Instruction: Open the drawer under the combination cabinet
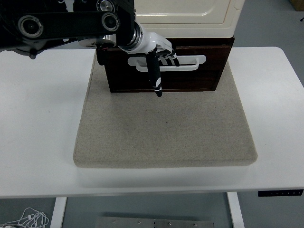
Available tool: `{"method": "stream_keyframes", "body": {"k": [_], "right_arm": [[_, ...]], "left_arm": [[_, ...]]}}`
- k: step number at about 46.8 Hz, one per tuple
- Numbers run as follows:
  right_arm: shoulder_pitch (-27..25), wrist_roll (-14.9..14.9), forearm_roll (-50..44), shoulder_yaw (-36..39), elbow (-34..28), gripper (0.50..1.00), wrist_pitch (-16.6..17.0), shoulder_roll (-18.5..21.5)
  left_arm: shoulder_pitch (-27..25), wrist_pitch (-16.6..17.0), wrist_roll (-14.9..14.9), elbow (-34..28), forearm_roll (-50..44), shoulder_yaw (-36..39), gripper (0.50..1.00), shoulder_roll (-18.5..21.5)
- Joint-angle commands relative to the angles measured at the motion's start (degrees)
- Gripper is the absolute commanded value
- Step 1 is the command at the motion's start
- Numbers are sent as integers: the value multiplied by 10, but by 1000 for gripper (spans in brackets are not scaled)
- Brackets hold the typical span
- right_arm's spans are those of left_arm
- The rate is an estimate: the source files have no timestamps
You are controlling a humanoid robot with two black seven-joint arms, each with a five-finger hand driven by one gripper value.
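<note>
White tabletop (38, 118) is filling most of the head view, with grey floor showing past its far right corner; a rectangular grey felt mat (164, 130) is lying across the middle of it, and the cream-coloured combination cabinet (183, 14) is standing at the mat's far edge; directly beneath the cabinet is sitting the dark brown wooden drawer (190, 76), its front facing the near side and carrying a long white slotted handle (190, 61) running left to right.

The robot's left hand (154, 52), white-shelled with black finger segments, is reaching in from the far left on its black arm (66, 26); its fingers (168, 51) are hooking over the left part of the white handle, curled round the bar, while one black digit is hanging down across the drawer front; the right hand is not appearing anywhere in the view.

As for progress, the reach and the grip are looking done; the drawer front is appearing to stand only slightly proud of the cabinet above, so the opening itself is judged barely begun; what is remaining is the main pull toward the near edge, drawing the box out over the mat, and then letting go of the handle.
</note>
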Motion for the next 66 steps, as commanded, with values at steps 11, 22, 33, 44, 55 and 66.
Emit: {"method": "stream_keyframes", "body": {"k": [11, 22, 33, 44, 55, 66], "right_arm": [[0, 0, 0, 0, 0, 926, 0, 0], [0, 0, 0, 0, 0, 926, 0, 0], [0, 0, 0, 0, 0, 926, 0, 0], [0, 0, 0, 0, 0, 926, 0, 0], [0, 0, 0, 0, 0, 926, 0, 0], [0, 0, 0, 0, 0, 926, 0, 0]], "left_arm": [[-3, -23, 0, -7, -1, -12, 1000, 3], [-5, -46, 0, -15, -1, -17, 1000, 8], [-6, -67, 0, -16, -1, -24, 1000, 10], [-7, -89, 0, -22, -2, -38, 1000, 11], [-9, -98, 0, -32, -2, -39, 1000, 12], [-9, -99, 0, -32, -3, -40, 1000, 13]]}}
